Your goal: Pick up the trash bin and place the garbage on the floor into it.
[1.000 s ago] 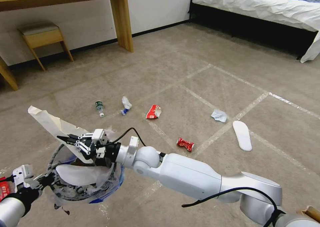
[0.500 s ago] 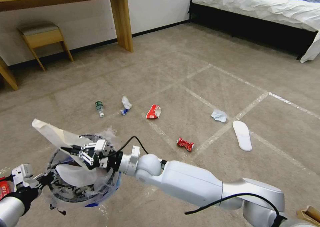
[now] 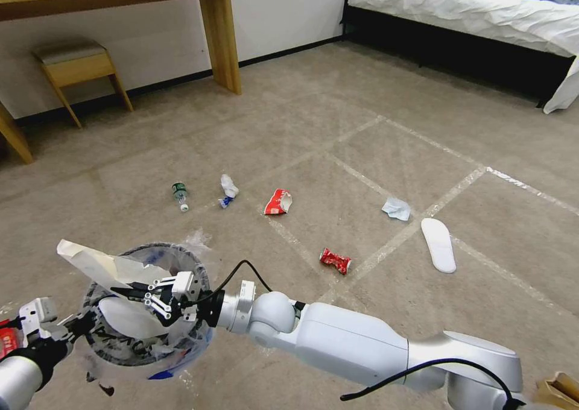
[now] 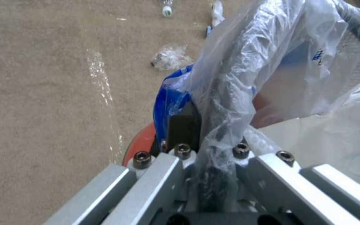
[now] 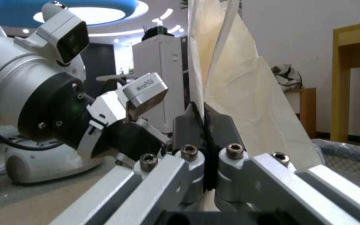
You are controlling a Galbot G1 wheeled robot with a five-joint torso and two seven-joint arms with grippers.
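Seven bits of garbage on the floor (image 3: 338, 126): one green-labelled bottle (image 3: 179, 195), one white-blue crumpled wrapper (image 3: 228, 189), one red wrapper (image 3: 278, 202), one crushed red can (image 3: 335, 260), one crumpled paper (image 3: 396, 208), one white insole (image 3: 438, 244), one clear crumpled plastic wrapper. One trash bin (image 3: 114, 353), held off the floor low at the robot's left, a second insole (image 3: 126, 318) inside. Left gripper (image 4: 207, 140) pinched tight on the bin's rim and liner. Right gripper (image 3: 129, 292) over the bin mouth, fingers (image 5: 222, 125) clamped together on one paper bag (image 3: 99, 264), which slants up past the rim.
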